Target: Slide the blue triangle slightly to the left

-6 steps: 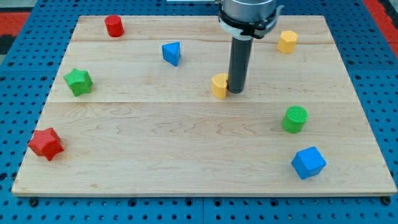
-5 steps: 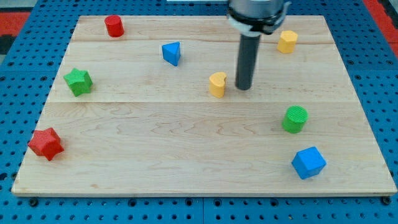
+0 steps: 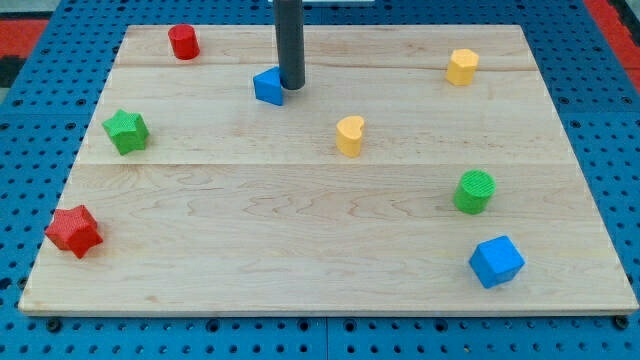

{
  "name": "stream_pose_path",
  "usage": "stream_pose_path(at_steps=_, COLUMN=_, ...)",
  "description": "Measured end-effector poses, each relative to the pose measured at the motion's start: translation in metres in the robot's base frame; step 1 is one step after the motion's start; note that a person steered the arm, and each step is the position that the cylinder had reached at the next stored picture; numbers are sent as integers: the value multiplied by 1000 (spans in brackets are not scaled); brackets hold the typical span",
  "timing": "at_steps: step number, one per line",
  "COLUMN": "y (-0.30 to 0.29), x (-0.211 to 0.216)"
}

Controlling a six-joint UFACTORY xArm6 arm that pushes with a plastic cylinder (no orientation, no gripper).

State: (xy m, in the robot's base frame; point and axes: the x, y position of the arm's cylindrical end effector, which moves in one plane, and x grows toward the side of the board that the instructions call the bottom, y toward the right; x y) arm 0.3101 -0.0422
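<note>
The blue triangle (image 3: 267, 86) lies on the wooden board (image 3: 300, 240) in the upper middle-left. My tip (image 3: 291, 84) stands right against the triangle's right side, touching it. The dark rod rises straight up from there to the view's top edge.
A red cylinder (image 3: 183, 42) sits at the top left, a green star (image 3: 126, 131) at the left, a red star (image 3: 73, 231) at the bottom left. A yellow heart (image 3: 350, 135) is in the middle, a yellow block (image 3: 461, 66) at the top right, a green cylinder (image 3: 474, 191) and a blue cube (image 3: 496, 261) at the right.
My tip has left the yellow heart's right side and moved up and left to the blue triangle's right side. The triangle has shifted slightly to the left.
</note>
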Motion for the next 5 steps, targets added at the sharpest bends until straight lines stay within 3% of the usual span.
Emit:
stream_pose_path(at_steps=3, y=-26, x=11)
stream_pose_path(at_steps=5, y=20, x=13)
